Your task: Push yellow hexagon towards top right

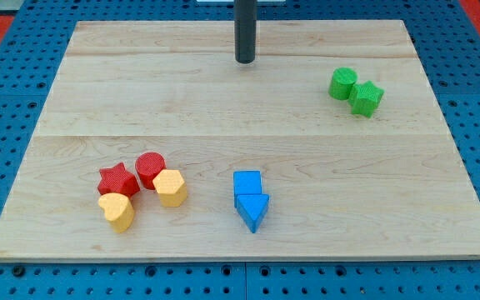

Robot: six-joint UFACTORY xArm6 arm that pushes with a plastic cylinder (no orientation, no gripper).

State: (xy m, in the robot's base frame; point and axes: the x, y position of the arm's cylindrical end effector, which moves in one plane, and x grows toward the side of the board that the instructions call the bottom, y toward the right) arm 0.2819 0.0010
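Observation:
The yellow hexagon [171, 187] sits at the view's lower left, touching the red cylinder [150, 169] just above and left of it. My tip [245, 61] stands near the view's top centre, far above and to the right of the yellow hexagon, touching no block.
A red star [117, 180] and a yellow heart-like block [118, 211] lie left of the hexagon. A blue cube [247, 183] and a blue triangle [252, 211] sit at lower centre. A green cylinder [342, 83] and a green star-like block [366, 98] sit at upper right. The wooden board [240, 108] rests on a blue pegboard.

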